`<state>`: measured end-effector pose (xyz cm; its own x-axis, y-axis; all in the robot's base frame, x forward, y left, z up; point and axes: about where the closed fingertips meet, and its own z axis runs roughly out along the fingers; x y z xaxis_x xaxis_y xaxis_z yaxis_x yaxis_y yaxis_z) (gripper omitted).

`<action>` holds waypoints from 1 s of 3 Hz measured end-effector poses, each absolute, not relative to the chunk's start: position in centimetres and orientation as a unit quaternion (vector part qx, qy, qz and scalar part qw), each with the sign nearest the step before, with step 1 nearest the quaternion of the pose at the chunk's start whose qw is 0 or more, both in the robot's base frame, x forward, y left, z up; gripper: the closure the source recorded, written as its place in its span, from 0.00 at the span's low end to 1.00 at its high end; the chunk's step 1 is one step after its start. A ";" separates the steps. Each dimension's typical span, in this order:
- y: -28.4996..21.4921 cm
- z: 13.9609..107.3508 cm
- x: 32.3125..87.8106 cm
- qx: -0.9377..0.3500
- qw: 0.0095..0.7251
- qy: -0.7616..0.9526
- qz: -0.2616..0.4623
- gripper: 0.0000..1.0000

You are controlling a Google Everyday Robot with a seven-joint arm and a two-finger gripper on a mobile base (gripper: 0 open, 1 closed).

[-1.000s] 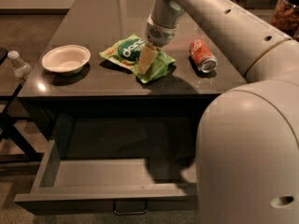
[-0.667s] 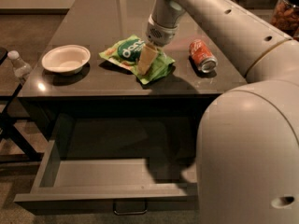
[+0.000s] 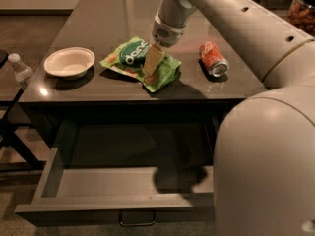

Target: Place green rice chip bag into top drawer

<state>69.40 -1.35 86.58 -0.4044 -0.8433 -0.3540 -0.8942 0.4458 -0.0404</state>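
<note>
The green rice chip bag (image 3: 132,54) lies on the dark tabletop (image 3: 103,18), near its front middle, with its dark-green round logo facing up. My gripper (image 3: 153,63) comes down from the arm at the upper right and sits on the right half of the bag, touching it. The top drawer (image 3: 118,183) is pulled out below the table's front edge. Its light-grey inside shows nothing in it, and its small metal handle (image 3: 136,220) is at the front.
A white bowl (image 3: 69,62) stands at the table's left. A red soda can (image 3: 213,59) lies on its side right of the bag. A clear bottle (image 3: 19,69) stands off the table's left edge. My arm's large body (image 3: 266,161) covers the drawer's right end.
</note>
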 end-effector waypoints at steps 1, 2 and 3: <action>-1.3 88.4 67.8 -0.528 0.186 0.825 0.083 1.00; -3.0 89.3 62.8 -0.537 0.201 0.813 0.100 1.00; -3.1 89.1 62.7 -0.536 0.199 0.814 0.100 1.00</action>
